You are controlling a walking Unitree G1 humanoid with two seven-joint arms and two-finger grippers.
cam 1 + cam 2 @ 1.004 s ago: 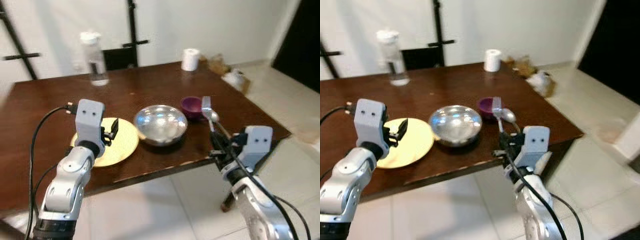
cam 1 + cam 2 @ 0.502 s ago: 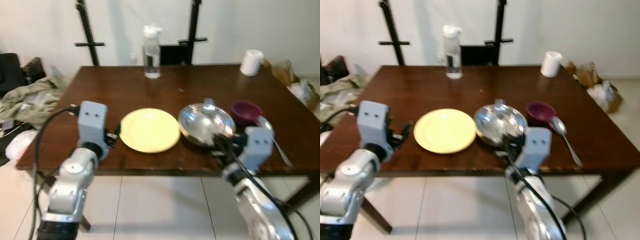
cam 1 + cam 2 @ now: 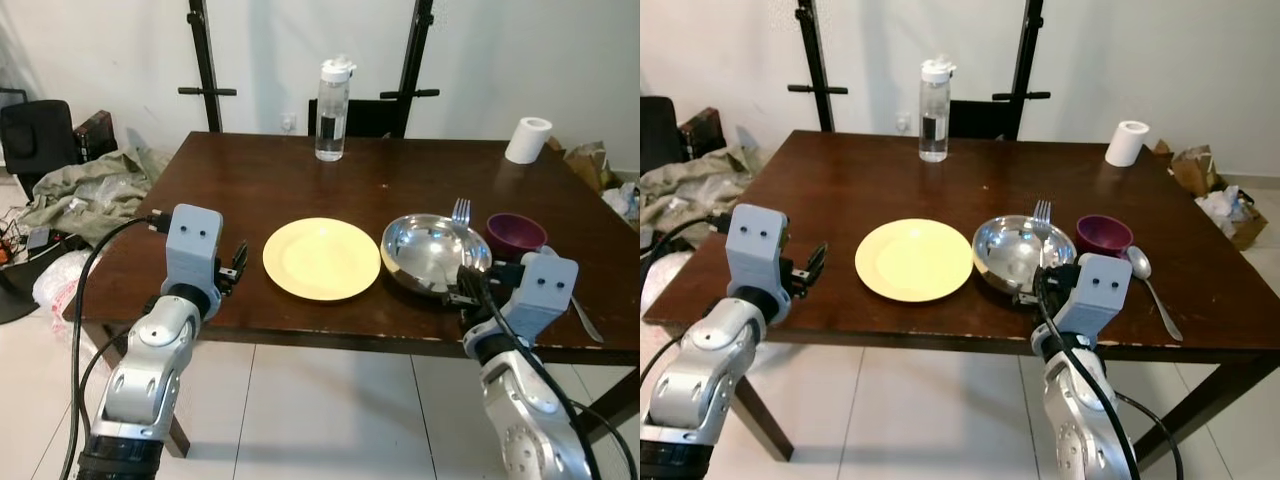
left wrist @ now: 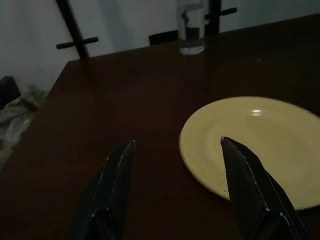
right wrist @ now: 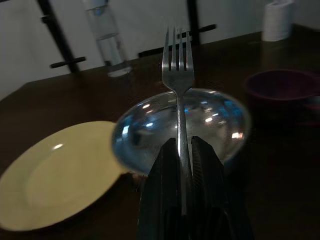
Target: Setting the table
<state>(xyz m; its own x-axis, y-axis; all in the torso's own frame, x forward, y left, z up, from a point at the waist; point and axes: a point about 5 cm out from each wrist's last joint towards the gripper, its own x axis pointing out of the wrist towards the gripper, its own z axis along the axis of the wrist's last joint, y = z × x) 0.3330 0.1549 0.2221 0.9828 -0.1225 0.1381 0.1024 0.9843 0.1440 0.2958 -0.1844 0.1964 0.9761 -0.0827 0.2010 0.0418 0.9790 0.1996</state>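
Dark wooden table [image 3: 250, 180] carries a yellow plate [image 3: 321, 257] near its front edge; right gripper [image 5: 182, 150], jaws clamped on a fork [image 5: 177, 75], hovers by the steel bowl [image 3: 428, 252]; left gripper [image 4: 175, 145] waits, fingers apart; the fork likely needs laying beside the plate next.

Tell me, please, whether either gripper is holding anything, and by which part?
The right gripper holds a fork by its handle, tines pointing up and away. The left gripper is open and holds nothing.

plate [image 3: 321, 258]: sat left of, just beside, the bowl [image 3: 432, 252]
cup [image 3: 515, 234]: right of bowl
spoon [image 3: 1153, 287]: right of cup
bottle [image 3: 331, 96]: behind plate, table [image 3: 250, 175] far edge
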